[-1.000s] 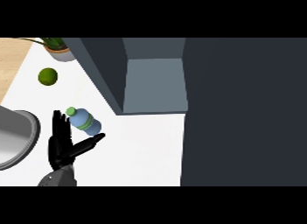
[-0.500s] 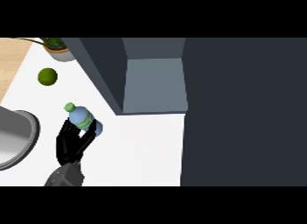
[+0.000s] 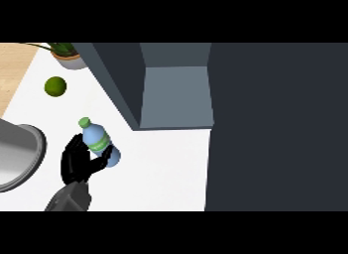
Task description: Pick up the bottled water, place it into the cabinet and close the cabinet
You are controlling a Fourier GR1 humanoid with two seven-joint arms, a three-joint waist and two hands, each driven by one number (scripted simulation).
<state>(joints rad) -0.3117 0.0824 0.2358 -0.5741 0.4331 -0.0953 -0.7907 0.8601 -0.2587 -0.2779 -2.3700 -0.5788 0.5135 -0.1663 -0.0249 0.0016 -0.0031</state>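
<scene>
Bottle (image 3: 98,141) is probably light, stiff-ish plastic, a bit slick and likely to dent if squeezed, so I'd take it mid-body near the label. It's pale blue with a green cap and band, cap tipped toward 11 o'clock. Left hand (image 3: 78,161) is curled round its lower half, at 8 o'clock from the cabinet (image 3: 176,96).

Left forearm (image 3: 69,199): grey, in from the lower edge at far left, angled slightly right.
Left hand (image 3: 79,161): black, and it's wrapped on, fingers and thumb curled round the lower part of the bottle (image 3: 96,140).
</scene>
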